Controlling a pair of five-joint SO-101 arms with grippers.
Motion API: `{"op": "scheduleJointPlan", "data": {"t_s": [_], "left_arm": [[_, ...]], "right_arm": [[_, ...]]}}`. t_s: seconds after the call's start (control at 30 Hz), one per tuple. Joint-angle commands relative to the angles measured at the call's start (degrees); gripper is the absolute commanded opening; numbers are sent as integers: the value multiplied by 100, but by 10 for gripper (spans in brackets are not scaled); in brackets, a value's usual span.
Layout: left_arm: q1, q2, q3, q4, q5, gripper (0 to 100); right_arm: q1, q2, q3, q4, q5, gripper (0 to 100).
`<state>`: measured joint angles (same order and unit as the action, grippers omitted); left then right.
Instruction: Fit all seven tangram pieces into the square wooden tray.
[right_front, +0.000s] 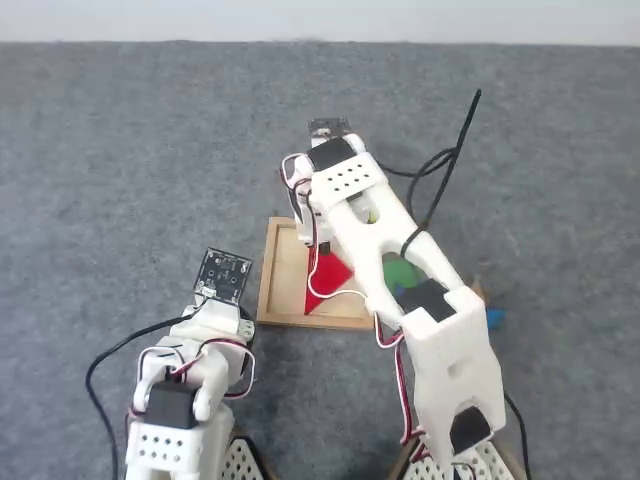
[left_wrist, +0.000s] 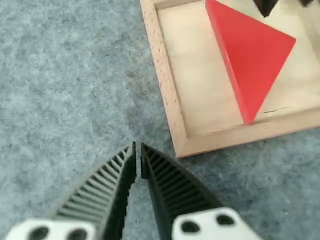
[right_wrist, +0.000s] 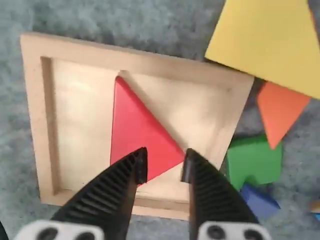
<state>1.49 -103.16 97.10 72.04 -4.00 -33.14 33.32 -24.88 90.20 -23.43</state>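
The square wooden tray lies mid-table with a red triangle inside it. My right gripper hangs open just above the tray, its fingers on either side of one corner of the red triangle and holding nothing. From above, this gripper is over the tray's left half. My left gripper is shut and empty over the grey carpet, just off a corner of the tray, apart from the red triangle.
Off the tray's right side lie a yellow triangle, an orange piece, a green piece and a blue piece. The right arm covers most of them from above. The left arm sits at the near left.
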Motion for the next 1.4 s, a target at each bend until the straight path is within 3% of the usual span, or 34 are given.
{"op": "scheduleJointPlan", "data": {"t_s": [0.0, 0.2, 0.47, 0.67, 0.93, 1.37], "left_arm": [[-53, -88, -57, 18, -9, 19], [-53, -88, -57, 18, -9, 19], [-53, -88, -57, 18, -9, 19], [-53, -88, -57, 18, -9, 19], [-53, -88, -57, 18, -9, 19], [-53, -88, -57, 18, -9, 19]], "right_arm": [[224, -1086, 220, -198, 220, 101], [215, -3785, 2400, -857, 1046, 98], [4, -5613, 7200, -4620, 3429, 96], [13, -5226, 7191, -4620, 3490, 96], [40, -3662, 6532, -4769, 3481, 96], [1464, -3503, 6611, -4541, 3516, 56]]}}
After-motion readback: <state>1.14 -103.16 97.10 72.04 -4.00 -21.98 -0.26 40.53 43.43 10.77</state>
